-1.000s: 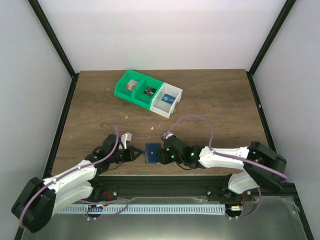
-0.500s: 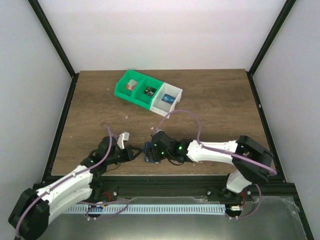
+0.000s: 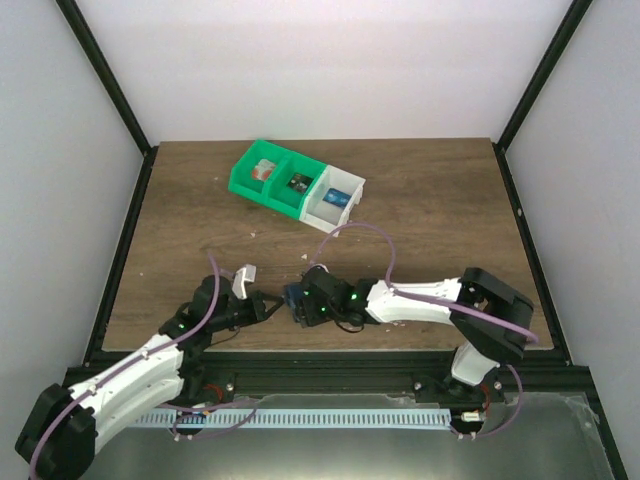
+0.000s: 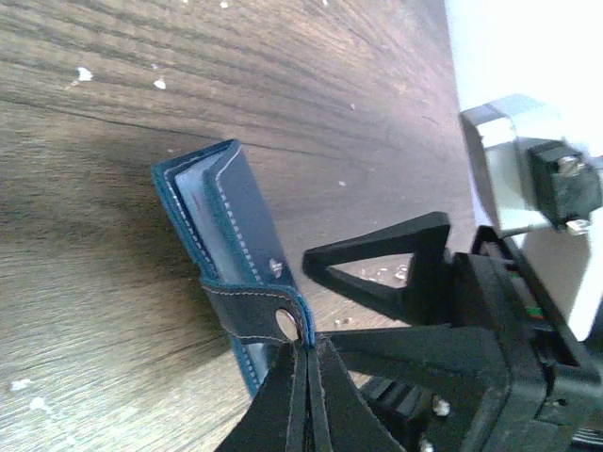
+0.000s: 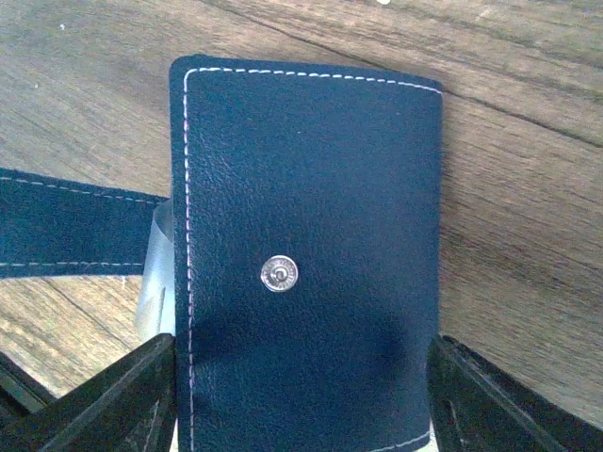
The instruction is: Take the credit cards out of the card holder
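Navy card holder has its strap pinched in the raised left gripper, right gripper spread astride.

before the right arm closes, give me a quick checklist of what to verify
1. left gripper jaws shut on the strap: ok
2. snap undone: ok
3. right gripper jaws open, one on either side of the card holder: ok
4. pale sliver in the fold is a card: cannot tell
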